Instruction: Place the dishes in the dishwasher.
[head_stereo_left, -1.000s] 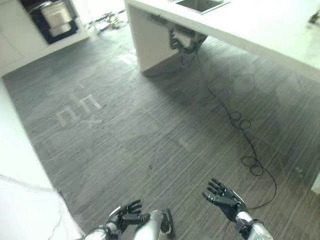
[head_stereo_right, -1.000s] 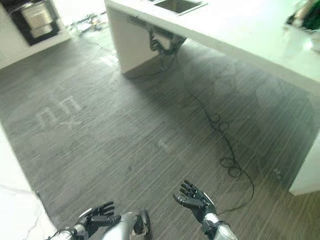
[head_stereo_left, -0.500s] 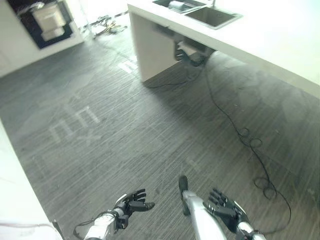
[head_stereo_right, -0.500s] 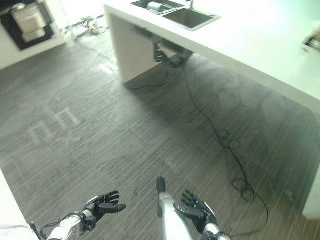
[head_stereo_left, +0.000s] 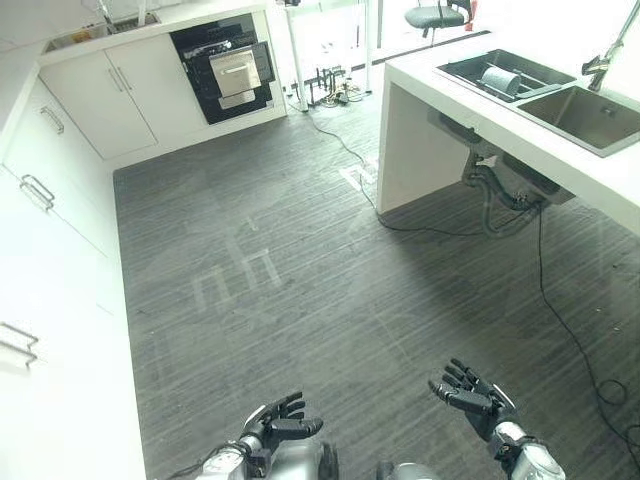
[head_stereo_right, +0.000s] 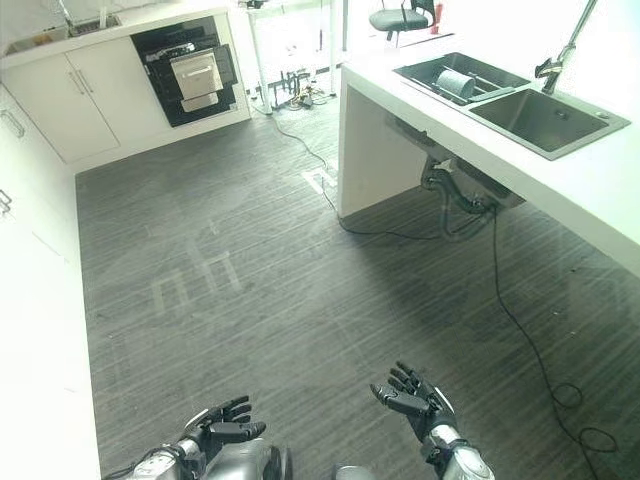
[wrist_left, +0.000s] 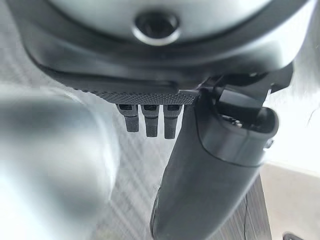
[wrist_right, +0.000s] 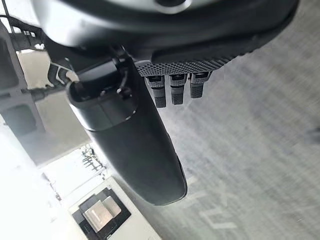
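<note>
Left eye view: my left hand (head_stereo_left: 272, 428) and right hand (head_stereo_left: 472, 396) hang low over the grey floor (head_stereo_left: 300, 300), fingers spread and relaxed, holding nothing. The dishwasher (head_stereo_left: 226, 65), its dark front set in the white cabinets (head_stereo_left: 100, 100), stands well beyond the sink (head_stereo_left: 586, 116). The sink is set in the white worktop (head_stereo_left: 430, 80); just beside it a dish rack (head_stereo_left: 505, 76) holds a grey, roll-shaped thing. No writing is legible anywhere. My right wrist view catches the dishwasher (wrist_right: 102, 212) past my thumb; my left wrist view gives floor.
</note>
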